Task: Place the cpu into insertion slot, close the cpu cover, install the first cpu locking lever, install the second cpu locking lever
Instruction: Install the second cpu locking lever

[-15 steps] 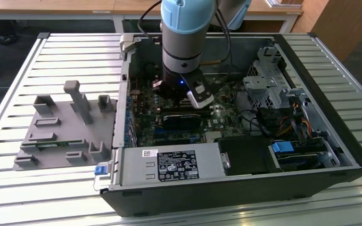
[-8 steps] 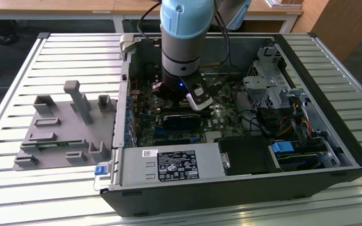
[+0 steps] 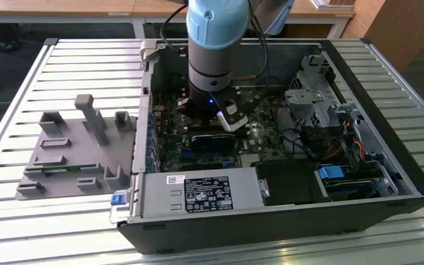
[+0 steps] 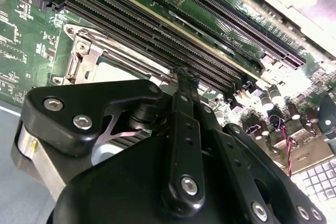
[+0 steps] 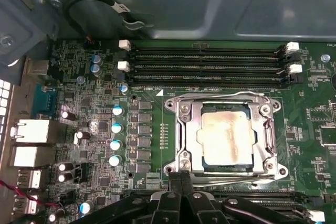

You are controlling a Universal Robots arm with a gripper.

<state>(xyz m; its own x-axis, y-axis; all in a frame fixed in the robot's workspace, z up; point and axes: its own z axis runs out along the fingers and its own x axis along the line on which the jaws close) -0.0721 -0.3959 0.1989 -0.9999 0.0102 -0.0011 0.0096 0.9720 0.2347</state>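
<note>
In the first wrist view the cpu [image 5: 228, 135], a pale metal square, lies in the insertion slot [image 5: 199, 153] on the green motherboard. The cpu cover [image 5: 184, 129], a silvery frame, lies flat around it. One thin wire lever [image 5: 220, 96] runs along the frame's side by the memory slots, another [image 5: 241, 180] along the opposite side. My gripper [image 5: 181, 178] is shut, with its tips at the socket's corner beside that second lever's end. In the second wrist view the shut gripper [image 4: 184, 74] sits just past the cpu cover [image 4: 84, 59]. The arm [image 3: 212, 49] reaches down into the open computer case.
Long memory slots [image 5: 205, 64] lie beside the socket, with capacitors [image 5: 116, 127] on another side. The case wall [image 5: 210, 3] rises behind. Outside the case, a grey fixture [image 3: 72, 149] sits on the slatted table. A power supply [image 3: 197, 193] and drive cage [image 3: 311, 105] crowd the case.
</note>
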